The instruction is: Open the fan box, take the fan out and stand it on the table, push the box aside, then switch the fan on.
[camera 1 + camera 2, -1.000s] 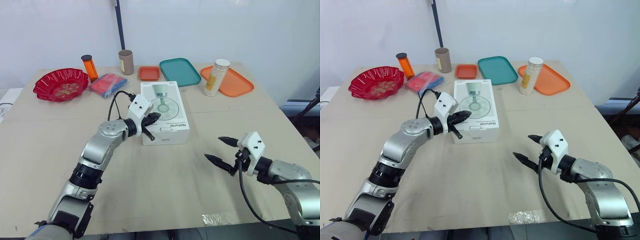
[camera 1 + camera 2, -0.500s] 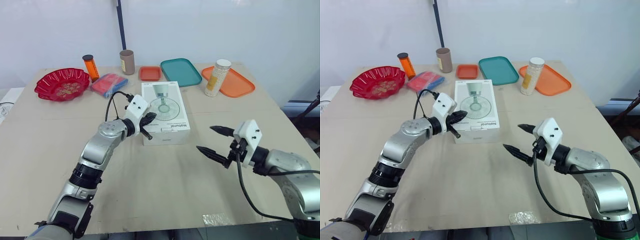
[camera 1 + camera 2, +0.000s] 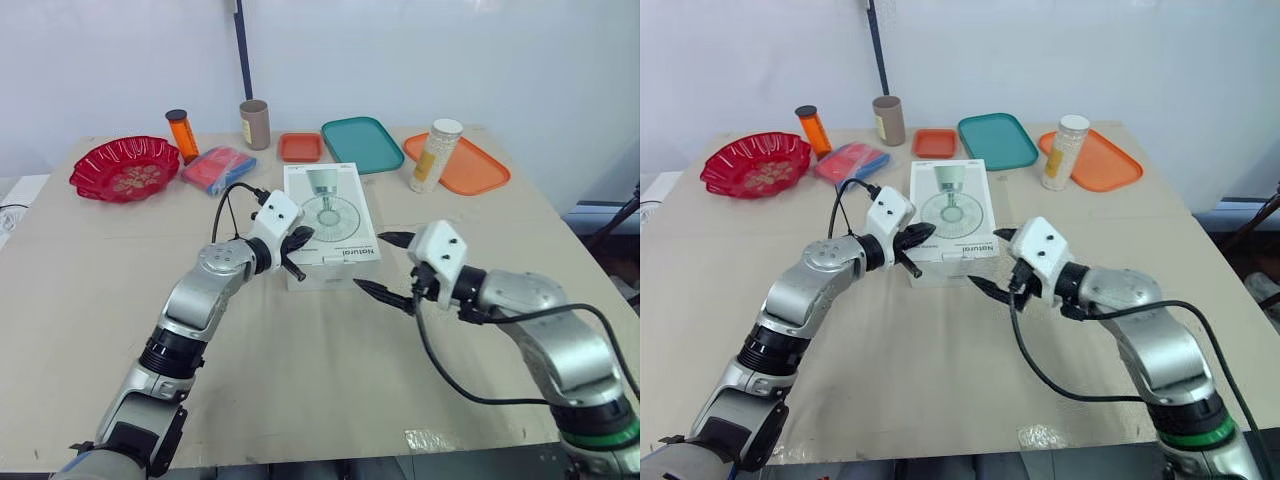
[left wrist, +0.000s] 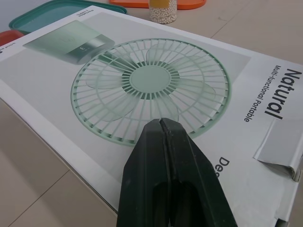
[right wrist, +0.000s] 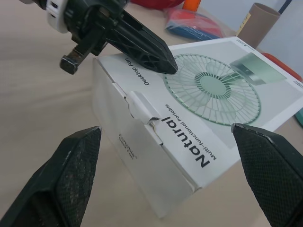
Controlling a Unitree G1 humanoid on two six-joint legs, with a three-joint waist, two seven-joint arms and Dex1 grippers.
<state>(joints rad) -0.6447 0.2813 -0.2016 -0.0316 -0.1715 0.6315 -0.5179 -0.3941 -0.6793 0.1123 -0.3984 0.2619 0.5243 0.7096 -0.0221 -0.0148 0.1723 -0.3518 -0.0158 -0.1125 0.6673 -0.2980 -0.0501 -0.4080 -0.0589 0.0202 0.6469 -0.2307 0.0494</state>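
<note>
The white fan box lies flat on the table with a green fan pictured on its top. My left gripper is shut, and its tips sit at the top of the box near the front left corner, on or just above the surface. My right gripper is open at the front right corner of the box. Its fingers straddle the near end of the box, where a small flap stands slightly lifted. The left gripper points at the fan picture there.
Along the far edge stand a red bowl, an orange bottle, a blue and red packet, a brown cup, a small orange tray, a teal tray and an orange tray with a white jar in front of it.
My right gripper has swung left across the table, from well right of the box to its front right corner, staying open. The left gripper has held its place on the box.
</note>
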